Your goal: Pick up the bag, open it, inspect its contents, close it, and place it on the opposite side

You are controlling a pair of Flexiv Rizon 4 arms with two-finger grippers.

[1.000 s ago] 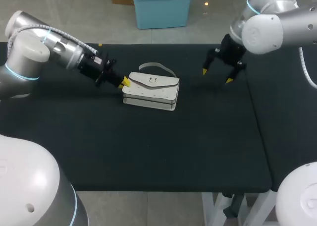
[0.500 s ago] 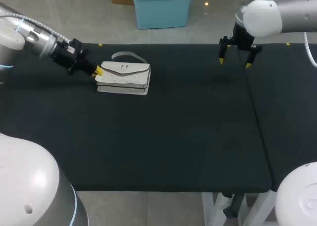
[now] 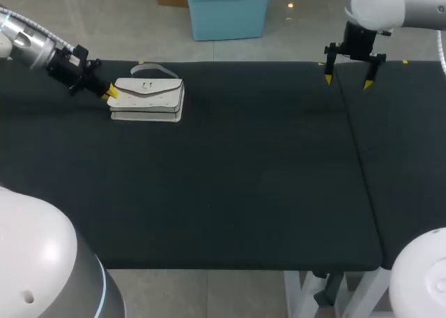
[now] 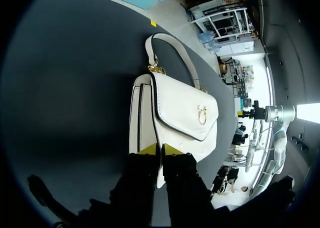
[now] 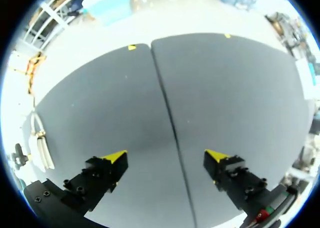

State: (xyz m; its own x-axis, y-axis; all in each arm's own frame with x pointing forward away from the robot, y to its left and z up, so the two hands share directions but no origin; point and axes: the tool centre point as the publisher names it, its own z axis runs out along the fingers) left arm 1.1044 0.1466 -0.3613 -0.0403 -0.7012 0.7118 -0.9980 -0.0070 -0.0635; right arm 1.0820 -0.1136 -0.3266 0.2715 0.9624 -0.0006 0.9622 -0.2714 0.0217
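No readable text, labels, numbers anywhere.

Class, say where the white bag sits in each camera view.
Head view: bag at the table's far left, left gripper at its end.
Left wrist view: bag's end pinched between the jaws.
Right wrist view: a white shape far aside may be it.
Shared landmark: yellow mark by the strap, head and left wrist views.
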